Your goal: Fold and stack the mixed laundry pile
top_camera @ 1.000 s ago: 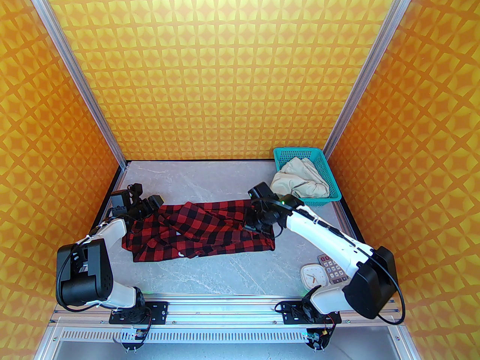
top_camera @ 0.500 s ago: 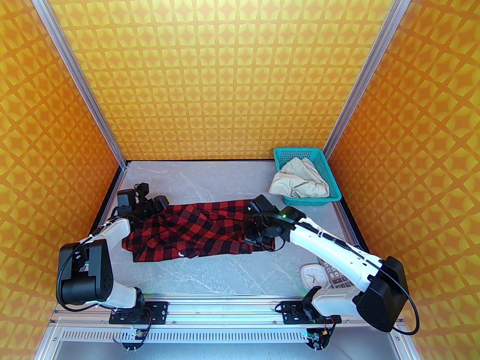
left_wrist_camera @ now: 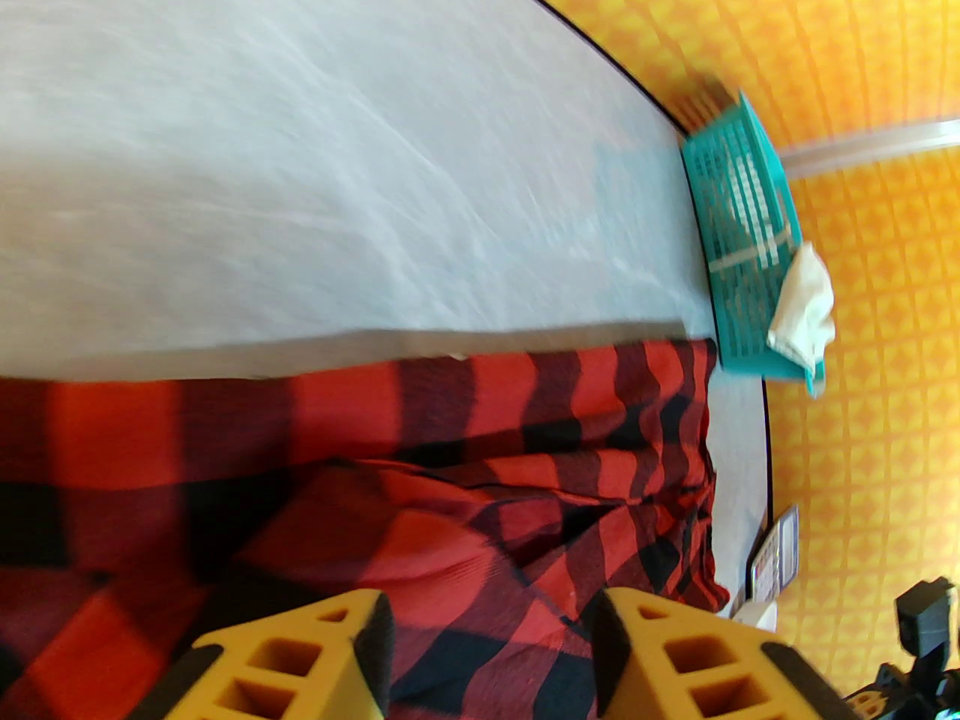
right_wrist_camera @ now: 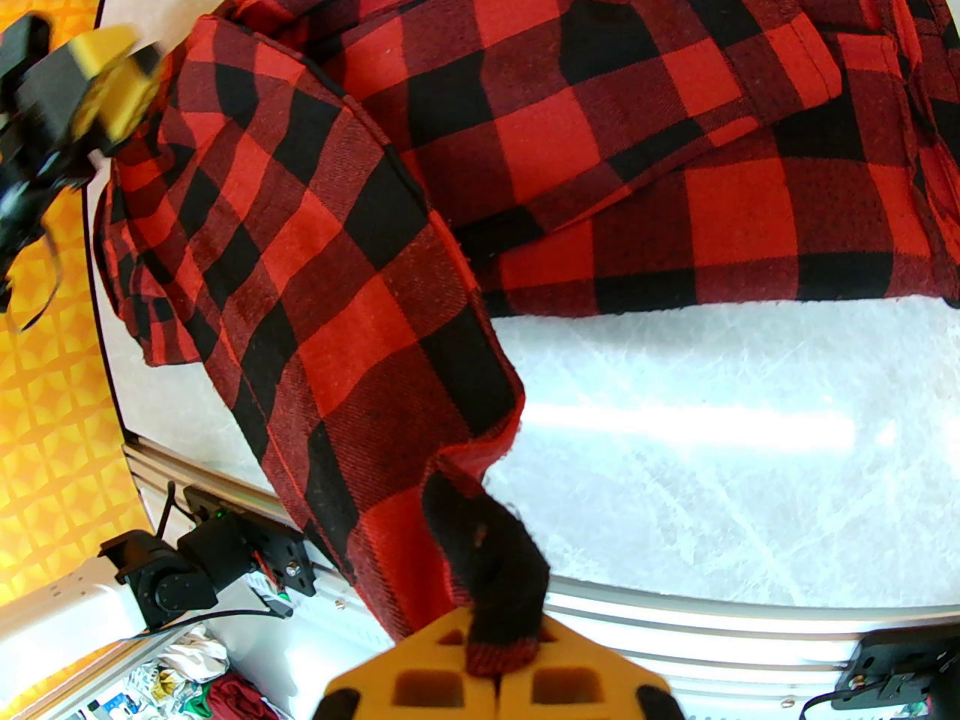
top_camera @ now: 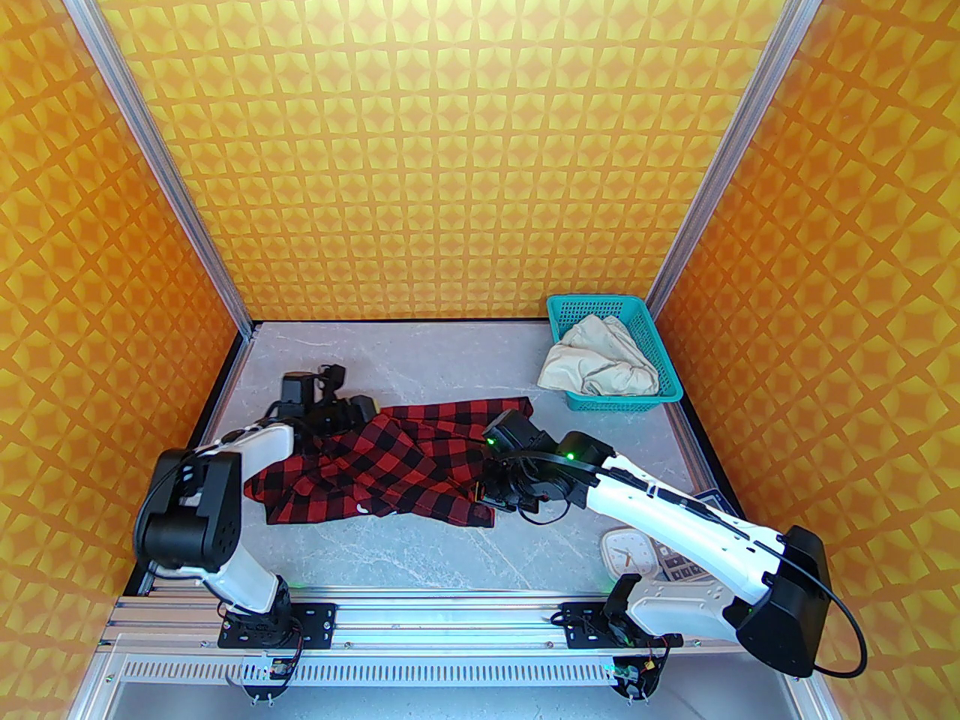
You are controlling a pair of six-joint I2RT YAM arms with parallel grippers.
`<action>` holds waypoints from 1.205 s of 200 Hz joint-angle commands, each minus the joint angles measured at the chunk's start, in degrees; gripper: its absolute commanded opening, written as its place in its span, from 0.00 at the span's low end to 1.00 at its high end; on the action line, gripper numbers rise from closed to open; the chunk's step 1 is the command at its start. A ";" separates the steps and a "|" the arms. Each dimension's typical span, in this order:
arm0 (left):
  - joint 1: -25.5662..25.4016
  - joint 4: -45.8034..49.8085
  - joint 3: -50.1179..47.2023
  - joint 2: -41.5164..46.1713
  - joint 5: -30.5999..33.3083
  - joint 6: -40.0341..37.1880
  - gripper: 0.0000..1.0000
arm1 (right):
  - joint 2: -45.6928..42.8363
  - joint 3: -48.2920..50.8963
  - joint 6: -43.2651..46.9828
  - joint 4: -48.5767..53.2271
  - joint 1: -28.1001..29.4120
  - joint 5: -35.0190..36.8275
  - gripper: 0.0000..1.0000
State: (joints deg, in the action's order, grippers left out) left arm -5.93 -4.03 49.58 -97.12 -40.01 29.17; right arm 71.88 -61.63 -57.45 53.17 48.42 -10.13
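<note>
Pinching rumpled woven checked shirt [right_wrist_camera: 390,252] corner.

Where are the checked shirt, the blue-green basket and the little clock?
checked shirt [top_camera: 405,466]: top view, middle of the cloth.
blue-green basket [top_camera: 596,301]: top view, far rim.
little clock [top_camera: 624,552]: top view, its white face.

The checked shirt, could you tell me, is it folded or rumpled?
Rumpled, not folded: the checked shirt lies bunched across the table, one corner pinched in the right gripper.

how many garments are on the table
2: the checked shirt spread out in the middle, and the cream trousers bunched in the basket at far right. Others may hide underneath.
</note>
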 commanded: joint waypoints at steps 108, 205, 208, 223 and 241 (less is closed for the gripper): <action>-4.34 3.71 5.37 -6.54 -2.71 -5.38 0.47 | 10.65 -24.94 6.67 7.36 -5.74 6.79 0.00; -3.11 8.85 13.34 -10.11 -4.11 -8.17 0.48 | 20.36 -14.46 7.68 -7.55 -24.12 -2.25 0.00; -3.01 8.76 13.41 -10.05 -4.22 -7.98 0.47 | 20.95 -14.41 7.55 -8.08 -24.44 -2.55 0.01; -2.44 8.56 14.07 -9.67 -4.75 -7.79 0.48 | 24.19 -14.35 6.67 -10.84 -25.33 -4.13 0.09; -2.24 9.57 15.78 -9.50 -4.80 -7.83 0.48 | 28.71 -15.41 5.45 -13.29 -26.30 -4.67 0.16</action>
State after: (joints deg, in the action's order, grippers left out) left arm -8.97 3.95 62.15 -106.48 -43.11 22.37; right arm 96.09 -76.58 -50.65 46.19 22.98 -11.92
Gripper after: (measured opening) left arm 0.478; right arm 0.129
